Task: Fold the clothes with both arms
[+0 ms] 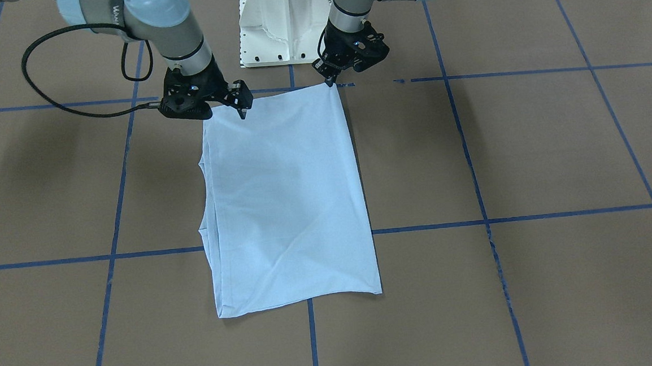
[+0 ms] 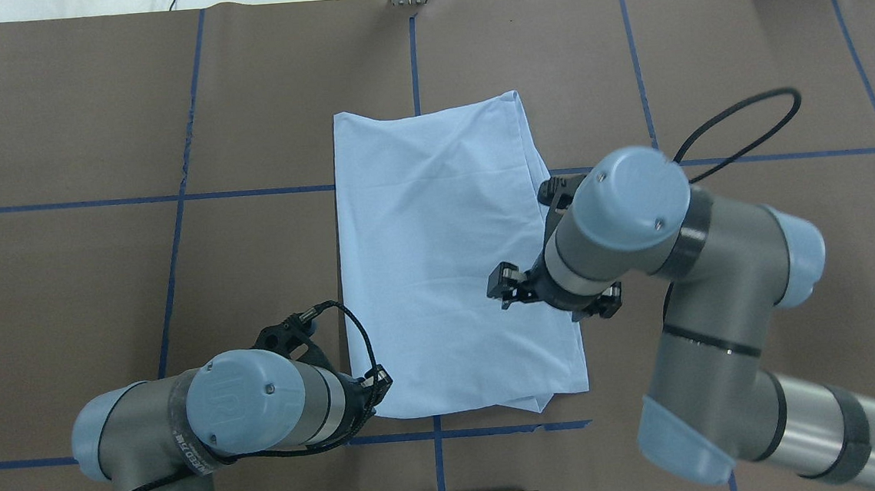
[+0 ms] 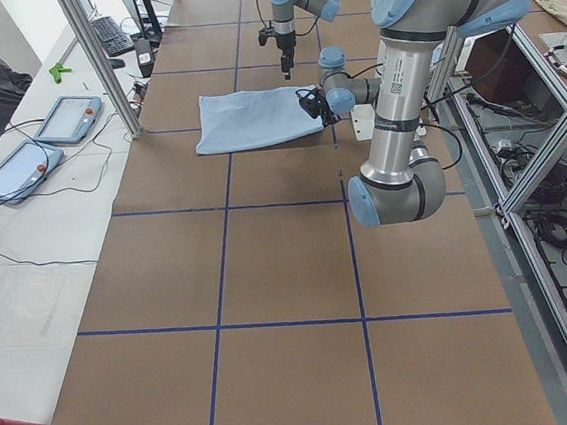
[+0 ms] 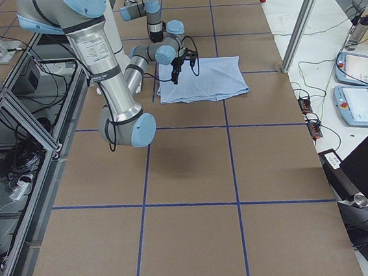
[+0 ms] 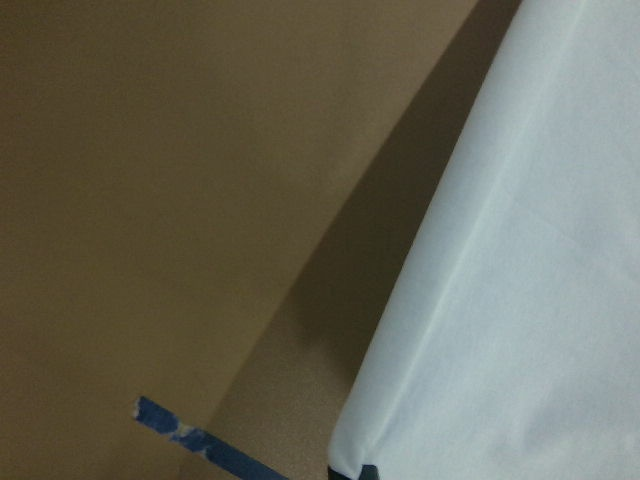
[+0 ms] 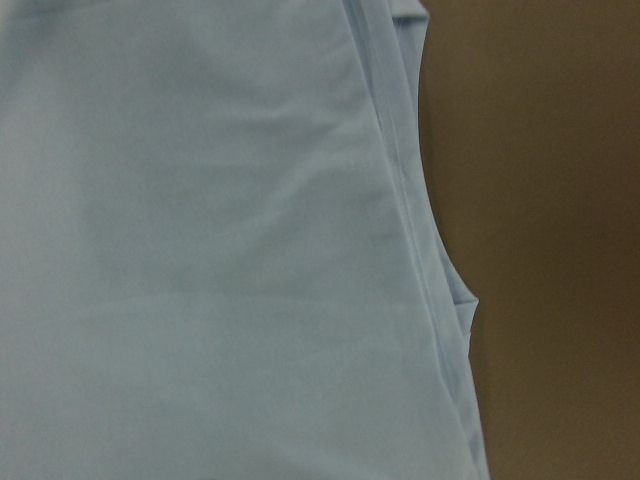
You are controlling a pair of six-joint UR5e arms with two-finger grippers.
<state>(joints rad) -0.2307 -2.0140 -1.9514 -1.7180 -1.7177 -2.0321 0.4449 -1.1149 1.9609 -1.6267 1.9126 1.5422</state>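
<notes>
We see the pale blue T-shirt [image 1: 287, 196] lying on the brown worktop [image 1: 528, 153], folded into 1 rough rectangle whose long side runs away from the robot. It sits near the middle of the worktop, in front of the white pedestal [image 1: 285, 24], and crosses 2 of the blue tape lines [image 1: 532, 215]. Soft creases run over its top layer. Stacked fabric edges show along the side toward the robot's right.

The left arm [image 2: 188, 425] reaches low to the shirt's near corner on the robot's left. The left tool [image 1: 332, 79] has its tips right at that corner. In the left wrist view the corner meets a dark fingertip at the bottom edge, next to a short strip of tape. This tool is clenched on the cloth.

The right arm [image 2: 677, 259] bends in from the other side, and a black cable [image 1: 49, 92] loops out from its wrist. The right tool [image 1: 241, 106] points down over the shirt's near edge on the robot's right. Its wrist view shows only the layered side hems against the worktop. It does not touch the fabric, and it is open.
</notes>
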